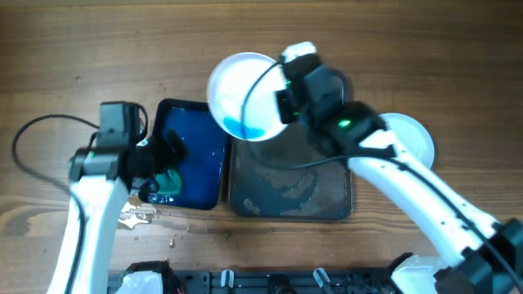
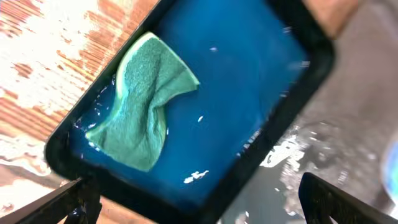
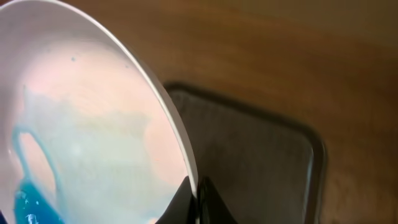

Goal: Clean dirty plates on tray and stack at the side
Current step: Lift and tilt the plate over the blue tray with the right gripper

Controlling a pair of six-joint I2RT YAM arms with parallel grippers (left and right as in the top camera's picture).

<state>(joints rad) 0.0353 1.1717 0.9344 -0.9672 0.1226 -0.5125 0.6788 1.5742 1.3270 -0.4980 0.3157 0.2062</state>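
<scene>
My right gripper (image 1: 282, 102) is shut on the rim of a white plate (image 1: 245, 94) and holds it tilted above the grey tray (image 1: 327, 204). Blue liquid pools at the plate's low edge (image 3: 31, 202). My right fingers (image 3: 198, 202) pinch the rim, with the grey tray (image 3: 261, 149) below. My left gripper (image 1: 163, 167) is open over the blue tray (image 1: 204, 155). In the left wrist view, a green cloth (image 2: 140, 102) lies in the blue tray (image 2: 249, 81), beyond my open fingers (image 2: 199, 202). A second white plate (image 1: 413, 135) lies at the right.
The grey tray is wet and smeared. Water drops (image 1: 143, 216) lie on the wooden table in front of the blue tray. A black cable (image 1: 33, 131) loops at the far left. A dark rail (image 1: 245, 282) runs along the front edge.
</scene>
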